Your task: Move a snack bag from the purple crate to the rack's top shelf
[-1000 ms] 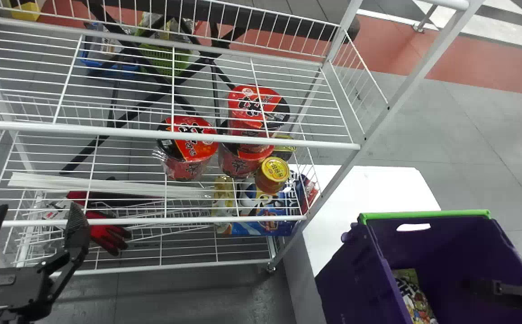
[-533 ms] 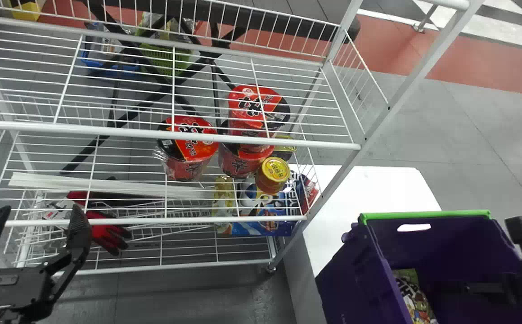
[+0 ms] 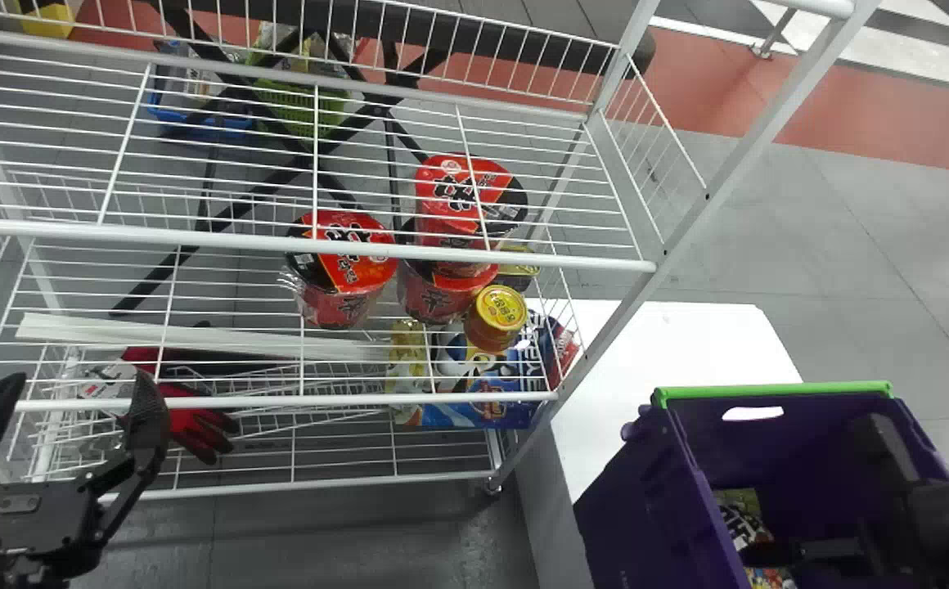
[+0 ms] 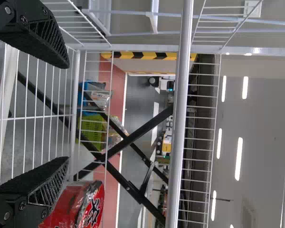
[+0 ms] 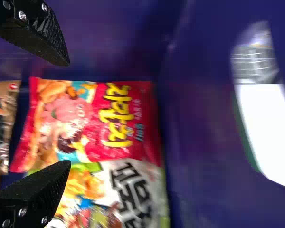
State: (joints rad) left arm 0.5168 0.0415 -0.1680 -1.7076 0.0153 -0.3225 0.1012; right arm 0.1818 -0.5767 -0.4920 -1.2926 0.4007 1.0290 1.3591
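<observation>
snack bag, the red one (image 5: 116, 118), lies in the purple crate (image 3: 638, 491), and here i am with my right gripper (image 3: 818, 489) down inside the crate with it! in the right wrist view, my right gripper (image 5: 70, 114) is released, its two black fingers spread wide, one towards each side of the red bag. whether either finger touches it, i cannot tell. right up against the red bag is a white-and-green snack bag (image 5: 140, 185), with a brown bag (image 5: 4, 111) close by on another side, partly cut off at the edge. over to the left, my left gripper (image 3: 78, 380) is also released, fingers well apart, hanging at the left end of the white wire rack (image 3: 442, 258). and what a rack: big red noodle tubs (image 3: 348, 254) sit in it, two of them stacked, a yellow-lidded jar (image 3: 497, 315) just beside the stack, and a flat blue pack (image 3: 491, 409) lower down. red gloves (image 3: 196, 425) lie low on the left, near my left gripper in the head view. the crate has a bright green rim (image 3: 769, 393) along its far side, with a white table (image 3: 671, 343) right by it.
</observation>
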